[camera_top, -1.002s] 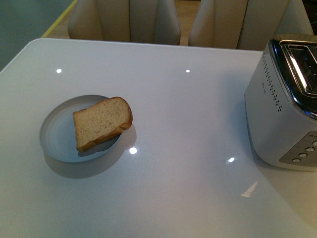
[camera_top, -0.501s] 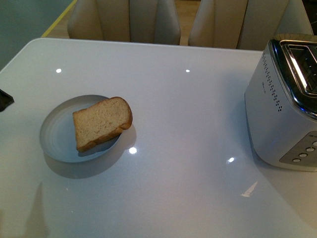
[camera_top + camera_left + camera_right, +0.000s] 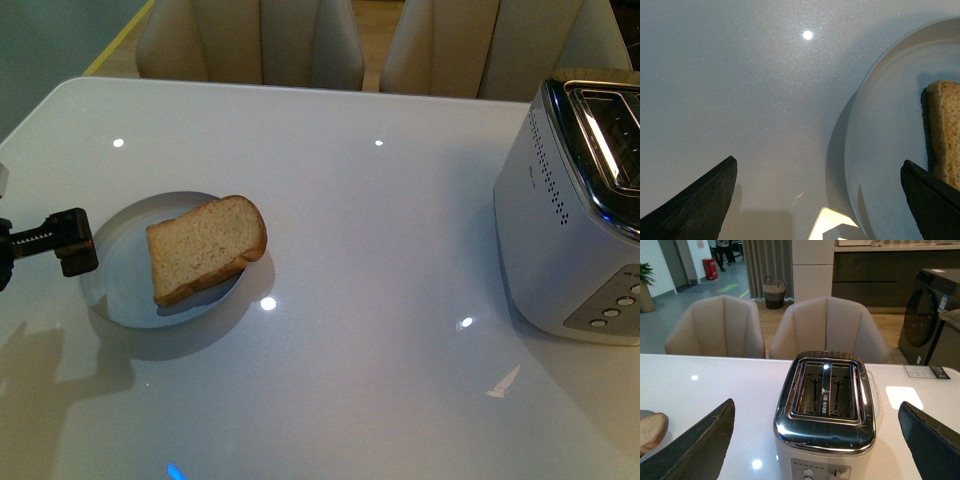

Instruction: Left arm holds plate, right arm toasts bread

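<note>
Mia: Where is the bread (image 3: 205, 245)?

Ben: It lies on the plate (image 3: 118, 285), tipped up a bit. Its round end pokes over the plate's rim, on the side that faces the toaster (image 3: 560, 230).

Mia: Is that good?

Ben: Probably. That end sticks out, so it looks easy to pinch.

Mia: What is the left gripper (image 3: 817, 167) doing?

Ben: It is at the plate's other side, away from the toaster. Its fingers are spread wide and hold nothing. In the left wrist view, one finger is over the plate, near the bread. The other is over the bare table (image 3: 740, 90), just outside the plate. The rim sits between them.

Mia: So it wants to grab the rim?

Ben: It looks that way. Holding the plate would stop it sliding when the bread gets lifted. Nobody can tell if a finger touches the plate yet.

Mia: And the right gripper (image 3: 815, 407)?

Ben: It is well apart from the plate, facing the toaster. Its fingers are wide apart too, with nothing in them. The toaster's two slots (image 3: 824, 389) are empty, ready for the bread.
</note>
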Available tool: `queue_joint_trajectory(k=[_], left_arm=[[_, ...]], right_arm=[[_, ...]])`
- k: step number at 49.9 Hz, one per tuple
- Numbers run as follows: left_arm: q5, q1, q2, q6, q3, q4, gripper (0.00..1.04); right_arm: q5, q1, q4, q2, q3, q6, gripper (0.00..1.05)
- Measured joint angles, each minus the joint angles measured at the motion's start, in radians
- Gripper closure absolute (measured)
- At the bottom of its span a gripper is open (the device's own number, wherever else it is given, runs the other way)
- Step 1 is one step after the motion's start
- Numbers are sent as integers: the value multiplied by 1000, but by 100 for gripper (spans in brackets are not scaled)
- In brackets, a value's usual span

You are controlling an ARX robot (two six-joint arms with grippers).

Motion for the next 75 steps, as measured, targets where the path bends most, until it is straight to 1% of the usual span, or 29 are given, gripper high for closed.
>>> queue_joint_trajectory(k=[21, 23, 30, 33, 38, 44, 47, 54, 68, 75], left_arm=[[9, -84, 129, 17, 134, -47, 7], [10, -88, 140, 17, 137, -52, 10], [36, -94, 158, 1, 146, -83, 38], [55, -94, 159, -18, 153, -97, 52], [66, -94, 159, -36, 156, -110, 66], [110, -79, 159, -99, 156, -122, 92], [144, -67, 153, -141, 156, -122, 101], [192, -53, 140, -210, 140, -109, 102], [225, -43, 76, -262, 68, -84, 102], [253, -41, -9, -294, 16, -71, 102]], right_arm=[[0, 0, 0, 0, 0, 0, 9], [0, 0, 0, 0, 0, 0, 9], [0, 0, 0, 0, 0, 0, 9], [0, 0, 0, 0, 0, 0, 9], [0, 0, 0, 0, 0, 0, 9], [0, 0, 0, 0, 0, 0, 9], [0, 0, 0, 0, 0, 0, 9], [0, 0, 0, 0, 0, 0, 9], [0, 0, 0, 0, 0, 0, 9], [0, 0, 0, 0, 0, 0, 9]])
